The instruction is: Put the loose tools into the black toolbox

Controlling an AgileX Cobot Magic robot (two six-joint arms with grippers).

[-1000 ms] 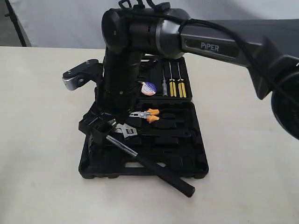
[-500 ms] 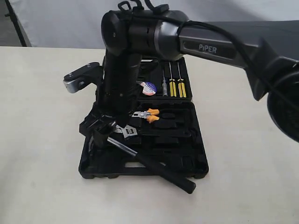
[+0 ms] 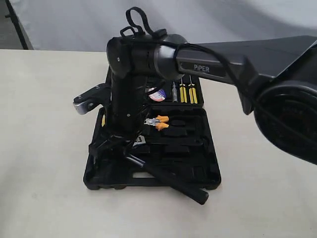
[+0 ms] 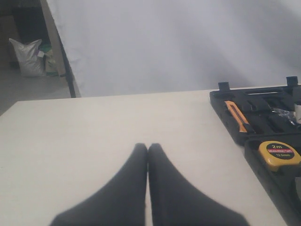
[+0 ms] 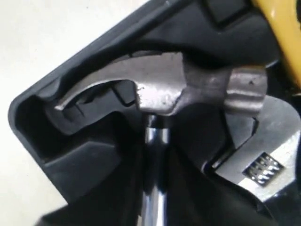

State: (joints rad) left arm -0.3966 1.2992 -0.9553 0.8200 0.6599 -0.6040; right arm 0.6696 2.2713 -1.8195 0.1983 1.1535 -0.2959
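Right gripper [image 5: 155,197] seemingly clamps hammer [image 5: 160,89] shaft; only wrist view shows head.

R hand [image 3: 112,146] on hammer [image 3: 171,181], handle overhanging toolbox [image 3: 212,157]

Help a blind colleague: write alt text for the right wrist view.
Close-up: the head of a claw hammer on its chrome shaft, over a corner of the black toolbox. The silver jaw of an adjustable wrench sits beside the hammer's face.
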